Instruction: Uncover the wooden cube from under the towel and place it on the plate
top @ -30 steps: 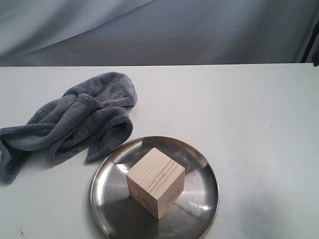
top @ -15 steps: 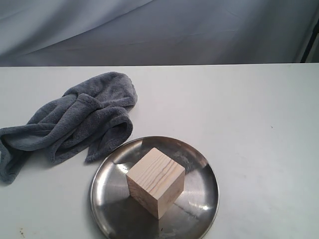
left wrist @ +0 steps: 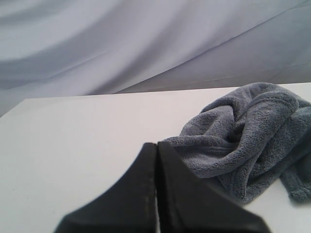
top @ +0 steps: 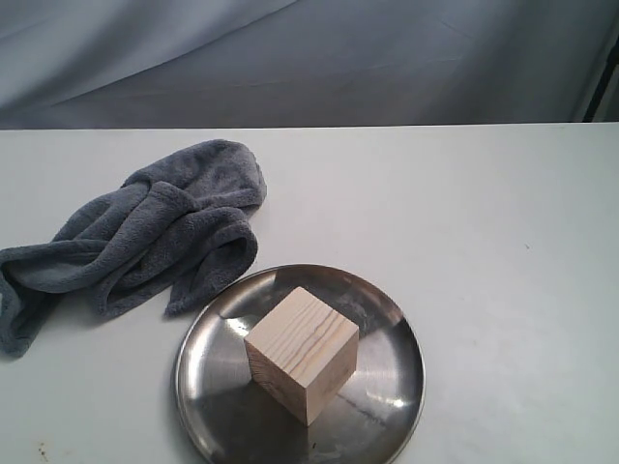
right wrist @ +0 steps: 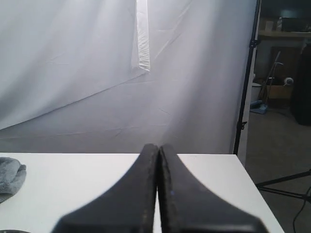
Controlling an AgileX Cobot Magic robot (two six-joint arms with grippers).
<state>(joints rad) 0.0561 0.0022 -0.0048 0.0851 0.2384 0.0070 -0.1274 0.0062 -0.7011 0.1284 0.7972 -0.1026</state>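
Observation:
The pale wooden cube (top: 302, 354) with grain lines stands in the middle of the round steel plate (top: 387, 387) near the table's front edge. The blue-grey towel (top: 145, 237) lies crumpled on the table to the plate's left, one fold reaching its rim. No gripper shows in the exterior view. In the left wrist view my left gripper (left wrist: 157, 145) is shut and empty, with the towel (left wrist: 248, 138) just beyond its tips. My right gripper (right wrist: 159, 146) is also shut with nothing in it, raised over bare table; a corner of the towel (right wrist: 9, 178) shows at that view's edge.
The white table (top: 484, 213) stretches bare to the right of the plate and behind it. A grey cloth backdrop (top: 309, 58) hangs behind the table. A dark stand pole (right wrist: 245, 77) rises past the table's right end.

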